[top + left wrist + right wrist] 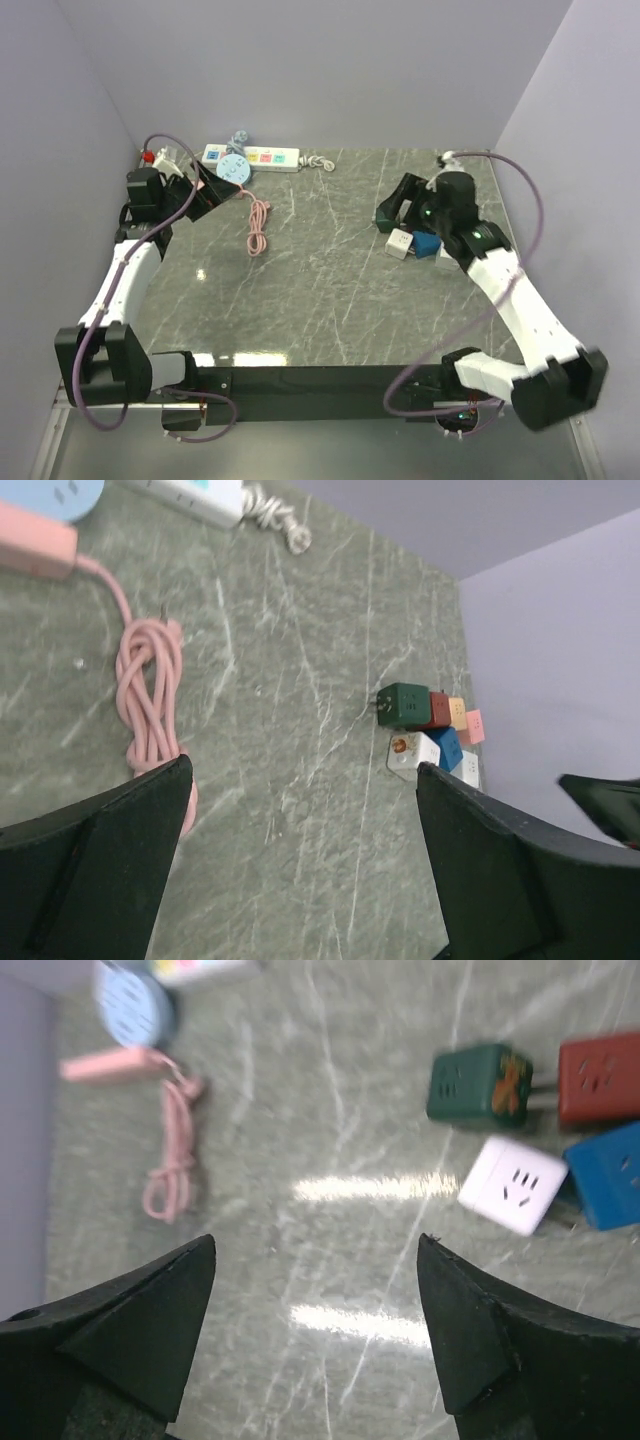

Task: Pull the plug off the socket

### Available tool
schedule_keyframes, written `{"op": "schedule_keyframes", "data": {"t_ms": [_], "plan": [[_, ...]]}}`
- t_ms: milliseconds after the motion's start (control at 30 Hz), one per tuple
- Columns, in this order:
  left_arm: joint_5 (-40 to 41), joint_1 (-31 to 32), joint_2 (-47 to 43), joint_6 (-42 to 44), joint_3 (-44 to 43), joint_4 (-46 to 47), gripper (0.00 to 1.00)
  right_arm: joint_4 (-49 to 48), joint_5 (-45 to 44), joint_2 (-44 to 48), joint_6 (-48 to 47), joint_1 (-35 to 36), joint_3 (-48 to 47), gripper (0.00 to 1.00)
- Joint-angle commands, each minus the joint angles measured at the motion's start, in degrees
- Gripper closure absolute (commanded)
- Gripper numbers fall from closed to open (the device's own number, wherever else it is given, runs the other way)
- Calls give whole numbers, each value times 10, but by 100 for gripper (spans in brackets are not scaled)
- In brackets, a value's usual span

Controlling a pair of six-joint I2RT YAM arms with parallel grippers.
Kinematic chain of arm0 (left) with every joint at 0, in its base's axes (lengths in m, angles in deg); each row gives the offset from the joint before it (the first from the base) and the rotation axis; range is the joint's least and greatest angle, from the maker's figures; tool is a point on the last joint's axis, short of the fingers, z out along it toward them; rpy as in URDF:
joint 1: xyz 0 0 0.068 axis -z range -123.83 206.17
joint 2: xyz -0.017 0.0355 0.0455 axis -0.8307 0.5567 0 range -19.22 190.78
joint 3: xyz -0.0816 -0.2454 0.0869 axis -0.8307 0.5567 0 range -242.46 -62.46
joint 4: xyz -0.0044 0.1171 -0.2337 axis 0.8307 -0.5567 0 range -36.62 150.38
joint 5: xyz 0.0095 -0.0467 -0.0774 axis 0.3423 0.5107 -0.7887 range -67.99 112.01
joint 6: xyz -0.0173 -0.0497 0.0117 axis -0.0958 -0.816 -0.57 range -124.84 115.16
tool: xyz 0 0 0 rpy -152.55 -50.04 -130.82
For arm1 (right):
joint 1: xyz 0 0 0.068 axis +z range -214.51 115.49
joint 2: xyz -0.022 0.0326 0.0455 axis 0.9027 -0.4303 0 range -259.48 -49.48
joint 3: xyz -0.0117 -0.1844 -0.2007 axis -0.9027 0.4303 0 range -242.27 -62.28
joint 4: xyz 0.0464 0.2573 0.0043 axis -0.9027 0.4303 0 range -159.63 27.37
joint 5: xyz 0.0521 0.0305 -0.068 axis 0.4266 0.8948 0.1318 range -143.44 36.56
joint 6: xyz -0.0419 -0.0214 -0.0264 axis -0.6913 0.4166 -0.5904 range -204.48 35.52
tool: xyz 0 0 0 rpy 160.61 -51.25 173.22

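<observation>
The power strip (262,157) lies along the far edge of the desk (330,290), beyond the left tool (215,195). A round blue adapter (233,168) sits over the near edge of the strip's left part. Whether it is seated in an outlet cannot be told. A pink block (30,545) touches the adapter's side. A pink cord (150,700) runs from the block and lies looped on the desk ahead of the left tool, its lower end just beside the tool's left finger (110,860). The strip's own short white cord (275,515) is bundled at its right end.

The left tool's fingers stand wide apart with only bare desk between them, touching nothing. The adapter and strip appear ahead of it and to its left.

The right tool (318,1250) is well apart from the strip, which shows far ahead and to its left. Its fingers are also spread wide and hold nothing. Ahead of it and to its right lies a cluster of cube adapters: a green cube (475,1085), a red cube (600,1075), a white cube (512,1185) and a blue cube (610,1190), close together.
</observation>
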Motion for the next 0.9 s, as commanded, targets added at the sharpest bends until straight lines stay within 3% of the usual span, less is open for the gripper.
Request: {"op": "schedule_keyframes", "data": {"t_ms": [0, 200, 367, 600, 867], "plan": [[-5, 2, -39, 58, -26, -25, 1, -13, -46, 82, -26, 1, 22, 11], [-20, 3, -101, 83, -7, -7, 1, 15, -84, 218, -30, 2, 60, 5], [-10, 2, -138, 108, 6, -17, 1, 30, -174, 323, -19, 0, 105, 4], [-23, 3, -155, 101, 19, 3, 1, 76, -219, 374, -37, 0, 115, 4], [-9, 8, -160, 122, 4, -14, 0, 50, -248, 395, -34, 0, 174, 3]]}}
